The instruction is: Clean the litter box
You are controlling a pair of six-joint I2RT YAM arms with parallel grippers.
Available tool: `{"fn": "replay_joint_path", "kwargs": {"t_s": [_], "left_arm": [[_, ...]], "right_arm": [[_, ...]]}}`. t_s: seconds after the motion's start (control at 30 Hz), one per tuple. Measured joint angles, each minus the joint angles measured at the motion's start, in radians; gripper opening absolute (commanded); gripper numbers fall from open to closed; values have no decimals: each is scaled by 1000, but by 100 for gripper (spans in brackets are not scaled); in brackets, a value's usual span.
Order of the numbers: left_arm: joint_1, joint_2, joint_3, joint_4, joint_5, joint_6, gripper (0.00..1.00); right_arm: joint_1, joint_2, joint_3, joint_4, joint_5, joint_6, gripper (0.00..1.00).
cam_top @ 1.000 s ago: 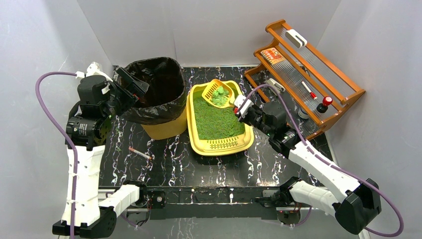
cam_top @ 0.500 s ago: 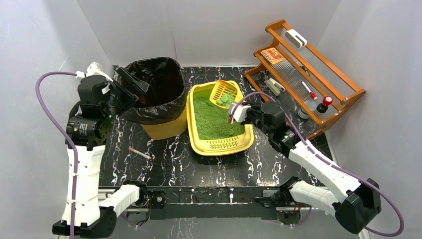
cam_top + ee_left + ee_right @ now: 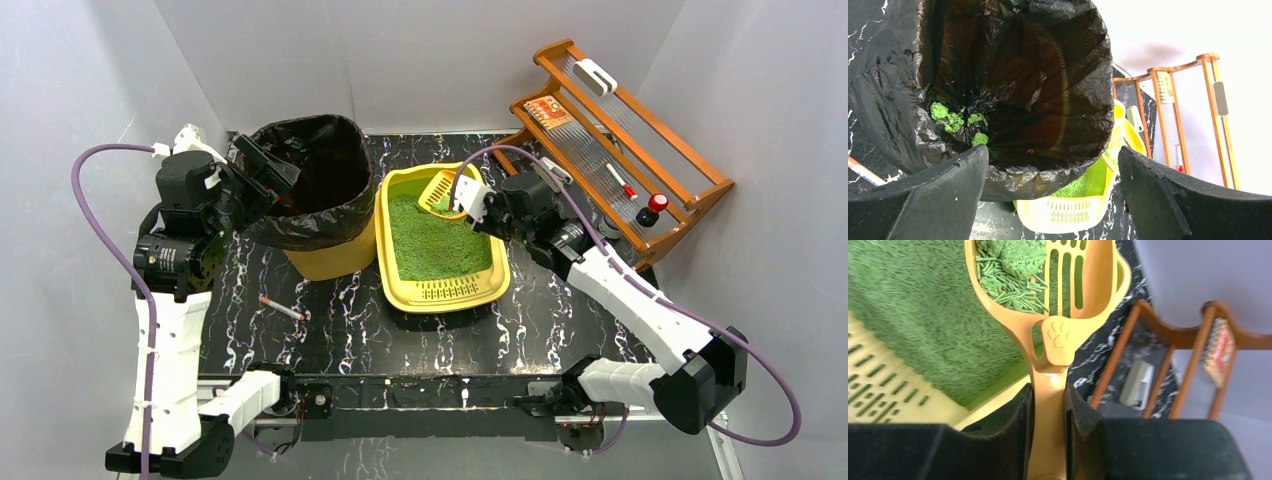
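The yellow litter box (image 3: pixel 440 292) (image 3: pixel 1083 215) (image 3: pixel 878 390) lies mid-table, filled with green litter, its slotted grate at the near end. My right gripper (image 3: pixel 472 205) (image 3: pixel 1048 410) is shut on the handle of an orange slotted scoop (image 3: pixel 440 192) (image 3: pixel 1048 295). The scoop hangs above the box's far end and carries green clumps (image 3: pixel 1015 257) and loose pellets. My left gripper (image 3: pixel 262 170) (image 3: pixel 1053 187) stands wide open at the near-left rim of the yellow bin (image 3: pixel 320 258) lined with a black bag (image 3: pixel 1013 75). Green clumps (image 3: pixel 955 122) lie in the bag's bottom.
A wooden rack (image 3: pixel 620 150) (image 3: pixel 1158 360) with small items stands at the back right, close behind the right arm. A thin red-and-white stick (image 3: pixel 282 307) lies on the black marble table (image 3: pixel 340 340) in front of the bin.
My right arm has turned the loaded scoop and shifted it a little sideways above the litter. The left arm has stayed still.
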Motion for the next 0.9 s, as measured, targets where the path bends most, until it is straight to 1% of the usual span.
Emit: {"fn": "replay_joint_path", "kwargs": {"t_s": [0.17,0.43,0.67,0.9], "left_arm": [[0,0,0,0,0,0,98],[-1,-2,0,0,0,2,98],[-1,-2,0,0,0,4,98],[-1,-2,0,0,0,4,98]], "right_arm": [[0,16,19,-64,-62,184,0],[0,69,12,-83,-235,439,0],[-8,146,20,-119,-257,568,0],[-45,166,27,-138,-304,631,0]]}}
